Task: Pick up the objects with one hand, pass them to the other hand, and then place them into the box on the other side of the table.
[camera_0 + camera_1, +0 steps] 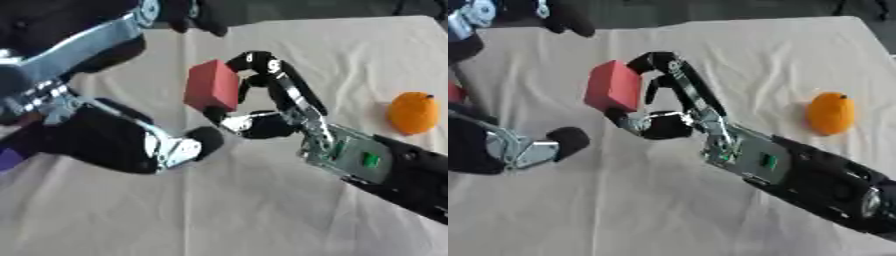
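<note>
**poster1:** So the right hand point(262, 95) comes in from the lower right and has the red block point(213, 86) pinched, fingers curled over its top right edge and the thumb under its lower edge. The block is held up off the bench point(262, 210), a bit tilted, roughly mid-picture.

**poster2:** What about the left hand point(171, 147)?

**poster1:** It's on the left, just beside and higher than the block, not touching it. I see a black rounded fingertip poking toward the right hand's thumb, with nothing in it. Whether the rest of its fingers are straight or curled, I honestly can't tell.

**poster2:** Anything else around?

**poster1:** An orange fruit point(830, 113) sits on the white cloth well to the right, apart from both hands. The left arm's silver link point(79, 47) runs across the top left corner. There's a small purple bit point(10, 159) at the left edge, can't make out what it is.

**poster2:** Any labels or text?

**poster1:** Only a circuit board with a green part point(370, 160) on the back of the right hand. No writing I can read. Only the block sits between the two hands.
</note>
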Robot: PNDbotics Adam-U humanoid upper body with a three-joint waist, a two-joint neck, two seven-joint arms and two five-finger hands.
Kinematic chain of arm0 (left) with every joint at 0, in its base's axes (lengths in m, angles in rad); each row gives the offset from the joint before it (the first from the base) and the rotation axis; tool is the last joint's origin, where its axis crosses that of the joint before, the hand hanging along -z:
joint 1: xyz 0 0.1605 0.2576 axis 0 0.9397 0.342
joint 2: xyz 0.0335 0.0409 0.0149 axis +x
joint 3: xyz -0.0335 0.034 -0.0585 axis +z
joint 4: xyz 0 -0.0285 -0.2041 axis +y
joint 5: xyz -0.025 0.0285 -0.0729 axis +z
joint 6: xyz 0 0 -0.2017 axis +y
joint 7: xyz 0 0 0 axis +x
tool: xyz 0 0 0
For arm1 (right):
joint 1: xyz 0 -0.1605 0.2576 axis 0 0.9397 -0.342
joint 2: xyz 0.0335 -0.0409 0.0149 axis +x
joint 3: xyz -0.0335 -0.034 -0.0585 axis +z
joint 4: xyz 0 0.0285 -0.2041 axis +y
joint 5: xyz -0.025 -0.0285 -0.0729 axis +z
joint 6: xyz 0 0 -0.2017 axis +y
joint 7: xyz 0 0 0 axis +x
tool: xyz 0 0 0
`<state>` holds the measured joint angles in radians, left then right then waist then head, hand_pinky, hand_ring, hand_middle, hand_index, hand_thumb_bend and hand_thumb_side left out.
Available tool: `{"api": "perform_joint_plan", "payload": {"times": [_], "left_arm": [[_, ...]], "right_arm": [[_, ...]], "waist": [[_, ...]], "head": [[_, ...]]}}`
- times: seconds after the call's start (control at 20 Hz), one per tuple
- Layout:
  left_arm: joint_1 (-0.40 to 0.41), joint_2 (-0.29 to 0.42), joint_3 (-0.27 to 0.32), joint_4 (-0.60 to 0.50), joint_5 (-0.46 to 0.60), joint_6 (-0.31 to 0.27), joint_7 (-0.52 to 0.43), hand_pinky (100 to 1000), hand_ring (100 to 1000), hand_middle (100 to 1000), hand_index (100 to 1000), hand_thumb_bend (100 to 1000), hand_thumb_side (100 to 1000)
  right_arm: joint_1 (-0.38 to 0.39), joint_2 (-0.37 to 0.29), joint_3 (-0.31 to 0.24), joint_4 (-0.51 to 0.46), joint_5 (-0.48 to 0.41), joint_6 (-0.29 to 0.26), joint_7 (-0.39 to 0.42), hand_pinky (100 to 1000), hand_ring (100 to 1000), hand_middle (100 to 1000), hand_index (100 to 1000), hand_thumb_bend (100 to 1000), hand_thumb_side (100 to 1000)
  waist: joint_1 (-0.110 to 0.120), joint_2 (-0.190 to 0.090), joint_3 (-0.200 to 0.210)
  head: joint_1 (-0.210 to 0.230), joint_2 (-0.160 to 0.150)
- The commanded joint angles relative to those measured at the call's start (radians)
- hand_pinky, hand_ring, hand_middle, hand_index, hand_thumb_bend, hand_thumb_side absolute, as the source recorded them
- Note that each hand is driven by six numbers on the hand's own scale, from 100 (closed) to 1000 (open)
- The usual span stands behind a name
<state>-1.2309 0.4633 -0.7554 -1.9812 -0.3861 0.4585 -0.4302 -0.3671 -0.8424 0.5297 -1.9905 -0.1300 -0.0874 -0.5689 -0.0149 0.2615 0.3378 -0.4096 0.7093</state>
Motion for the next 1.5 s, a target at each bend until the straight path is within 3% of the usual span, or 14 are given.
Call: {"api": "perform_joint_plan", "payload": {"times": [0.05, 0.75, 1.5], "left_arm": [[-0.008, -0.005, 0.0, 0.014, -0.027, 0.013, 0.003, 891, 770, 757, 858, 468, 356], [0.033, -0.052, -0.045, 0.185, -0.139, -0.046, 0.068, 855, 765, 755, 857, 472, 292], [0.059, -0.081, -0.081, 0.289, -0.174, -0.112, 0.129, 834, 730, 717, 803, 514, 258]], "right_arm": [[-0.016, -0.008, -0.001, -0.01, 0.041, -0.018, -0.002, 382, 701, 505, 475, 460, 100], [-0.019, 0.002, 0.02, -0.01, 0.135, -0.056, -0.015, 388, 699, 506, 475, 456, 100], [-0.026, 0.007, 0.021, -0.01, 0.176, -0.051, 0.001, 381, 698, 507, 477, 453, 100]], "waist": [[0.013, -0.026, -0.001], [0.02, -0.018, -0.012], [0.025, -0.011, -0.019]], "head": [[0.007, -0.013], [0.014, -0.017], [0.018, -0.018]]}}
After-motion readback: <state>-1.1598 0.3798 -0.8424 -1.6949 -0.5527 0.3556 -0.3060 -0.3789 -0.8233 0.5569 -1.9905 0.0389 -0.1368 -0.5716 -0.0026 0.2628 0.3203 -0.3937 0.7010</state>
